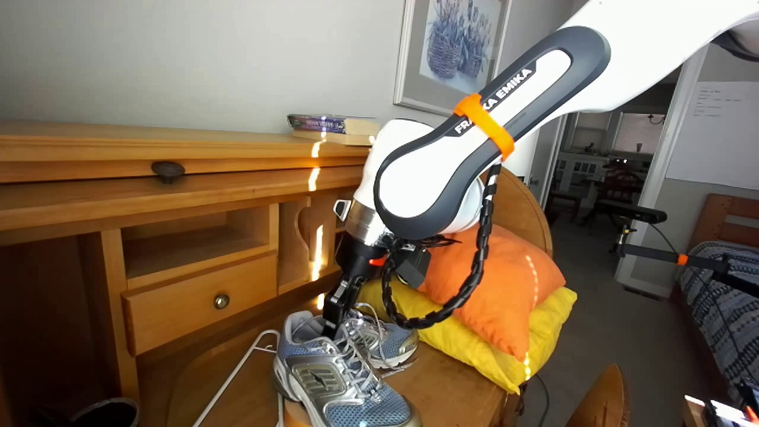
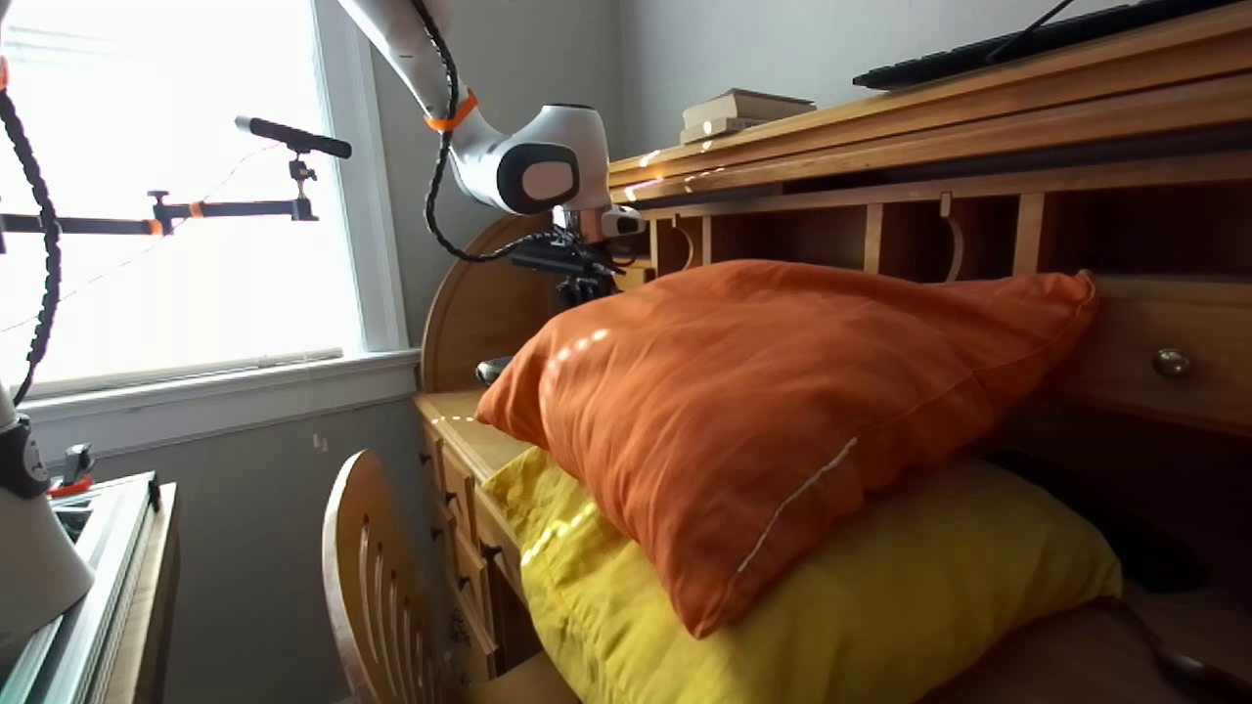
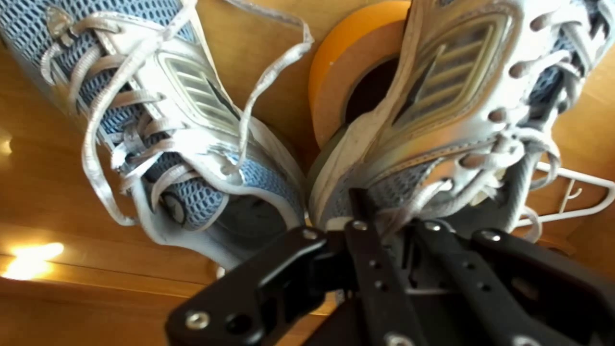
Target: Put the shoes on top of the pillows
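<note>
Two grey-and-white shoes with light blue mesh lie side by side on the desk. The nearer shoe shows at the right in the wrist view. The farther shoe is at the left there. My gripper points down at the nearer shoe's collar. In the wrist view the gripper looks closed on that side wall, one finger outside, the other by the opening; the tips are partly hidden. The orange pillow lies on the yellow pillow; both show in both exterior views.
An orange tape roll sits partly under the nearer shoe. A white hanger lies beside it. The desk's shelves and drawer rise behind. A wooden chair stands at the desk front. Books lie on top.
</note>
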Motion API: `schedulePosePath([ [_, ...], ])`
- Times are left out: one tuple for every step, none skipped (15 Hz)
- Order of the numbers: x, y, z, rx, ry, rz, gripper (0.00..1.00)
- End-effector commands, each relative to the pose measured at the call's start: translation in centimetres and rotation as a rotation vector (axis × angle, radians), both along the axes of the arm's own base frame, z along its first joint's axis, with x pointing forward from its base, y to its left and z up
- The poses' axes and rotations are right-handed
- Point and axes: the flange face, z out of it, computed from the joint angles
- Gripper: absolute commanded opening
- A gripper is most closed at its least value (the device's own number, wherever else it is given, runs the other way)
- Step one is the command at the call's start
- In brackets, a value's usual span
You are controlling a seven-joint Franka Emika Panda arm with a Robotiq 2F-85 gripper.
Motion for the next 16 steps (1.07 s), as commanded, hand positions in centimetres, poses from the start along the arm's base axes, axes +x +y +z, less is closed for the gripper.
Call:
schedulePosePath([
  [0.0,0.2,0.2,0.031,0.039,-0.013,0.0],
  [0.0,0.4,0.7,0.042,0.033,-0.009,0.03],
  [0.0,0.5,1.2,0.054,0.03,-0.01,0.02],
  [-0.1,0.7,1.6,0.067,0.029,-0.011,0.03],
  [-0.2,0.8,2.2,0.078,0.022,-0.007,0.02],
  [-0.4,1.0,2.9,0.085,0.011,-0.005,0.02],
  [-0.6,1.1,3.6,0.094,-0.002,0.003,0.02],
  [-0.7,1.2,4.3,0.099,-0.008,0.004,0.02],
  [-0.8,1.2,4.9,0.099,-0.017,0.005,0.02],
  [-0.8,1.0,5.6,0.095,-0.021,-0.003,0.02],
  [-0.9,0.8,6.4,0.105,-0.021,-0.007,0.02],
  [-1.0,0.7,7.3,0.116,-0.025,-0.011,0.02],
  [-1.2,0.6,8.2,0.12,-0.026,-0.014,0.02],
  [-1.4,0.4,9.1,0.129,-0.029,-0.014,0.02],
  [-1.7,0.0,10.3,0.128,-0.034,-0.02,0.02],
  [-2.1,-0.4,11.4,0.121,-0.041,-0.025,0.02],
])
